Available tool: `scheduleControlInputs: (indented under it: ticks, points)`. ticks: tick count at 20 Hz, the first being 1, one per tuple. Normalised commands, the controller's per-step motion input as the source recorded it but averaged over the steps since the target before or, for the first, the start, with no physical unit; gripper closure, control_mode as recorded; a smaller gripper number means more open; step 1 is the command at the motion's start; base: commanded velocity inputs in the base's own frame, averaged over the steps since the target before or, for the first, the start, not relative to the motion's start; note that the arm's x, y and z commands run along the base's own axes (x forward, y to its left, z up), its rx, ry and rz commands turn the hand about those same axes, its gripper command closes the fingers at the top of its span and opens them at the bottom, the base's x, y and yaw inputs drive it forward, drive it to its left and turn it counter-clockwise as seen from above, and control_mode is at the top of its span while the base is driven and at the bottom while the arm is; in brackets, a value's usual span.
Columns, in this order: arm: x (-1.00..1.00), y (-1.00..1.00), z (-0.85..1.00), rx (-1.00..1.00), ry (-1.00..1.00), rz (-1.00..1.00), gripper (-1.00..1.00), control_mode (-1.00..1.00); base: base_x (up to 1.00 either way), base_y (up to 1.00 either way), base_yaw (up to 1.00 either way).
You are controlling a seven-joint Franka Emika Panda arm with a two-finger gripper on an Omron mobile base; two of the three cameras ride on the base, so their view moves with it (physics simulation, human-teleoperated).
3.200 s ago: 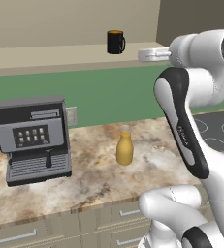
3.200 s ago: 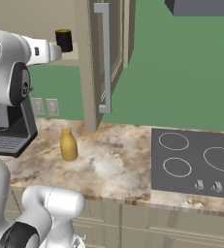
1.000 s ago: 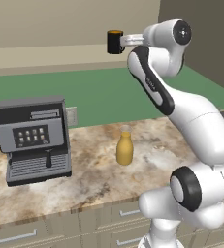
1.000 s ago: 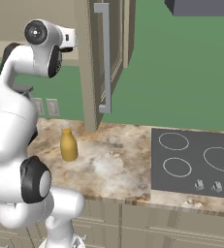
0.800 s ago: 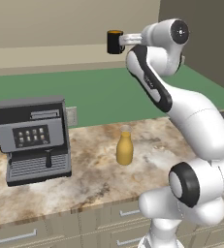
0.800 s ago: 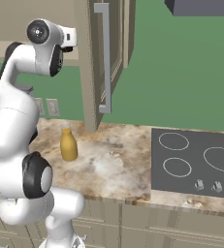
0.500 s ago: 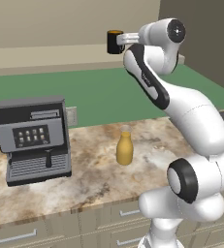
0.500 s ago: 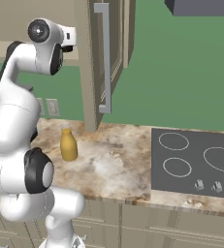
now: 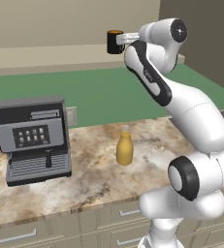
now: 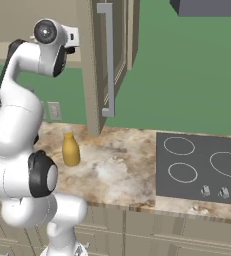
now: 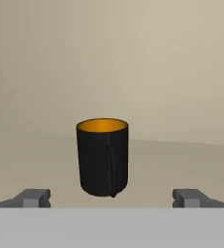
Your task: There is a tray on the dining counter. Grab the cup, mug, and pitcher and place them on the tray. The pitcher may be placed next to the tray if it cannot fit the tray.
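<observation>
The task looks barely begun: 0 of the 3 items appear placed. The mug (image 11: 103, 157) stands upright on a high beige shelf (image 9: 45, 55), centred just ahead of the tool (image 11: 111, 197), whose fingers are spread wide and hold nothing. The pitcher (image 9: 125, 149) waits on the marbled surface (image 9: 94, 169) beside the coffee machine (image 9: 33, 138).

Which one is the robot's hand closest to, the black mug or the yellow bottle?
The black mug, up on the high shelf right in front of the open gripper. The yellow pitcher stands far below on the marbled counter.
</observation>
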Motion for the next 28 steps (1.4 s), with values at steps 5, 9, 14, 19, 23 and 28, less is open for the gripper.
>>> scheduleControlInputs:
  ticks: [5,9,14,19,23,28]
  points:
    - [0.16,0.00,0.00,0.00,0.00,0.06,-1.00,-1.00,0.00,0.00,0.00]
    - [0.14,0.00,0.00,0.00,0.00,0.05,-1.00,-1.00,0.00,0.00,0.00]
    - [0.20,0.00,0.00,0.00,0.00,0.03,-1.00,-1.00,0.00,0.00,0.00]
    - [0.27,0.01,0.00,0.00,0.00,0.00,-1.00,-1.00,0.00,0.00,0.00]
    - [0.12,0.01,0.00,0.00,0.00,0.00,-1.00,-1.00,0.00,0.00,0.00]
    - [0.07,0.07,0.00,0.00,0.00,0.00,-1.00,-1.00,0.00,0.00,0.00]
